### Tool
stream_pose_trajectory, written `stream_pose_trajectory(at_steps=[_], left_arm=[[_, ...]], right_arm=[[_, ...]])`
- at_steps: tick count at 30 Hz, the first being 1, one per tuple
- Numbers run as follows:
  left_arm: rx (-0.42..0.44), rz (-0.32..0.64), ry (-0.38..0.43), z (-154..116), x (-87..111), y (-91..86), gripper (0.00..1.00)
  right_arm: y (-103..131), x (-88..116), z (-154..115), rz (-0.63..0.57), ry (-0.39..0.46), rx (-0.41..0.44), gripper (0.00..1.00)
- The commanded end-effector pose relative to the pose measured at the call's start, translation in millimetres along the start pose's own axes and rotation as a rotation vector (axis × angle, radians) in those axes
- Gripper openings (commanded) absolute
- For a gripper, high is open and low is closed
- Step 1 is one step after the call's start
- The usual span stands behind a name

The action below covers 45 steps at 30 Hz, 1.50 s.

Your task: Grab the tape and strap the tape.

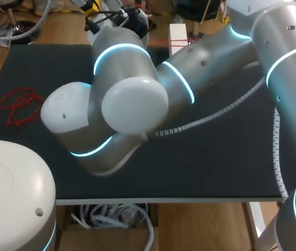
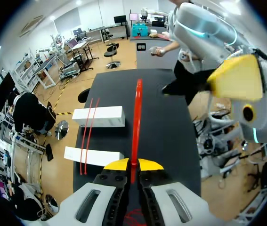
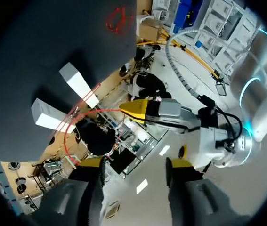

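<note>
My left gripper (image 2: pixel 133 165) is shut on a long red strap (image 2: pixel 137 117) that runs straight ahead of it over the black table (image 2: pixel 166 127). Two white blocks (image 2: pixel 99 116) (image 2: pixel 93 157) lie beside it, with another red strap (image 2: pixel 87 132) laid across both. In the right wrist view my right gripper (image 3: pixel 133 165) stands open with nothing between its fingers, off the table's edge. Ahead of it is the left gripper's yellow tip (image 3: pixel 140 108), with the held strap (image 3: pixel 102 111) curving down from it. Only part of one gripper shows in the head view.
A loose pile of red straps (image 1: pixel 20 107) lies at the table's left side, also seen in the right wrist view as red straps (image 3: pixel 120 20). One white block (image 1: pixel 178 37) shows at the far edge. The right arm crosses over the table's middle.
</note>
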State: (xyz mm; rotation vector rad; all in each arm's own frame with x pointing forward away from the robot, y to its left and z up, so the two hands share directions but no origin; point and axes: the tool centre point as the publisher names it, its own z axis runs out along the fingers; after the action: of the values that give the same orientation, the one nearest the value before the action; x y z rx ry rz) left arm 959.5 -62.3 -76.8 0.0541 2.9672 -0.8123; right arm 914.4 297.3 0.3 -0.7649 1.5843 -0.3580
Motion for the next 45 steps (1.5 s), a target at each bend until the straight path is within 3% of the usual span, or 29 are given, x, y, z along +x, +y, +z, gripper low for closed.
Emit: stream_pose_trajectory(at_steps=[1,7,19,20,40,45], left_arm=[[-0.003,-0.001,0.002,-0.5,-0.3,-0.4,0.0],[-0.003,-0.001,0.002,-0.5,-0.3,-0.4,0.0],[-0.003,-0.001,0.002,-0.5,-0.3,-0.4,0.0],[-0.003,-0.001,0.002,-0.5,-0.3,-0.4,0.0],[-0.003,-0.001,0.002,-0.5,-0.3,-0.4,0.0],[-0.037,-0.207,-0.019,-2.7,14.1,55.3,0.0]], right_arm=[[-20.0,-0.5,-18.6,-0.004,0.004,-0.047,0.64],[-50.3,6.1,-27.8,-0.009,0.009,-0.007,0.79],[-113.4,17.3,-22.1,-0.038,0.011,0.108,0.89],[-116.0,17.8,-21.4,-0.039,0.012,0.109,1.0],[-124.7,18.5,-21.0,-0.055,0.011,0.083,1.0],[-124.7,18.5,-21.0,-0.055,0.011,0.083,1.0]])
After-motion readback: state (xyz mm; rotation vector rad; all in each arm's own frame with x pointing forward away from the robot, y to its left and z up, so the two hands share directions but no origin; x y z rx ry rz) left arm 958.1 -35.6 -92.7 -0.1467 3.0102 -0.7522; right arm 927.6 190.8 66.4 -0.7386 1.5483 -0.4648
